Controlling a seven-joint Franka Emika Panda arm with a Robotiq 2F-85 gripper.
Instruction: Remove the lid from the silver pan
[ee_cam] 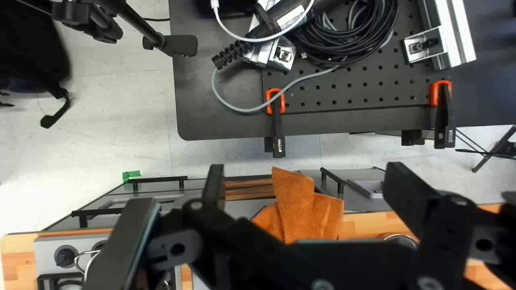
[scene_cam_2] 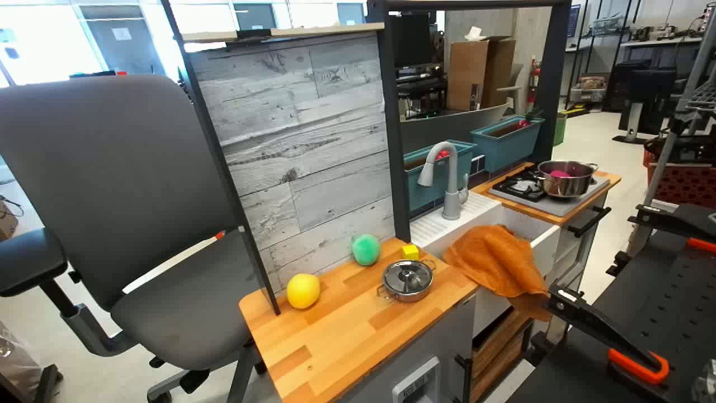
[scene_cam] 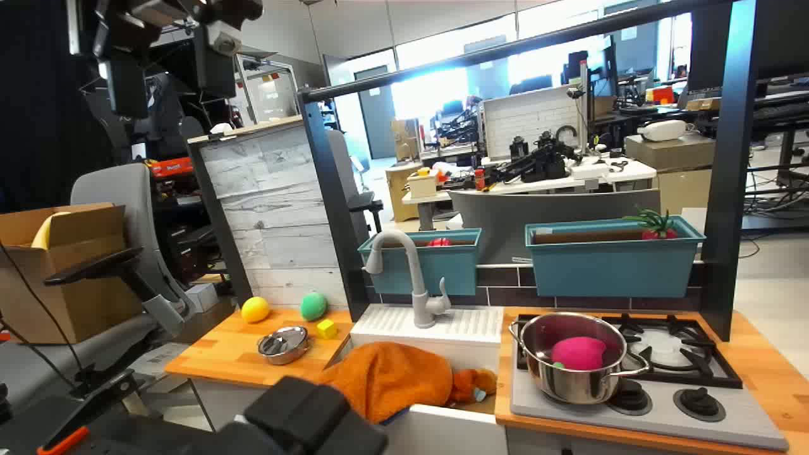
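You're at the approach, by my read: the lid [scene_cam_2: 400, 273] sits on the small silver pan [scene_cam_2: 411, 294], and the lifting step has yet to begin. Your gripper [scene_cam: 172, 88] hangs high in an exterior view, well above the countertop [scene_cam_2: 341, 336], its fingers [ee_cam: 405, 193] spread wide and gripping nothing; the orange towel [ee_cam: 306, 209] shows through the gap in the wrist view, but only as something far below. And there's your target, upright on that wood, across the sink [scene_cam: 449, 430] from the stove [scene_cam: 667, 407]; in the wrist view only a bit of its rim peeks past the gripper's body. The next move, I'd judge, calls for a swing over the pan, a straight descent, a pinch at mid-lid, where a handle is hard to make out, then a slow vertical lift, since a pan this small could ride up too. Mind the yellow block [scene_cam_2: 410, 252] near it! A green ball [scene_cam_2: 366, 249] and a yellow ball [scene_cam_2: 303, 291] share that countertop, by the pale plank panel [scene_cam_2: 302, 140]. Over on the stove, a bigger pot [scene_cam: 569, 385] stands lidless, a pink thing [scene_cam: 578, 352] inside. 2 teal planters [scene_cam: 610, 268] sit behind the gray faucet [scene_cam_2: 452, 190] and the stove. Around you: a gray chair [scene_cam_2: 112, 168] beside the countertop, a black table [ee_cam: 225, 125] with 2 orange-ended clamps [ee_cam: 277, 129] opposite the sink, and a cluttered white desk [scene_cam: 638, 175] beyond the planters.
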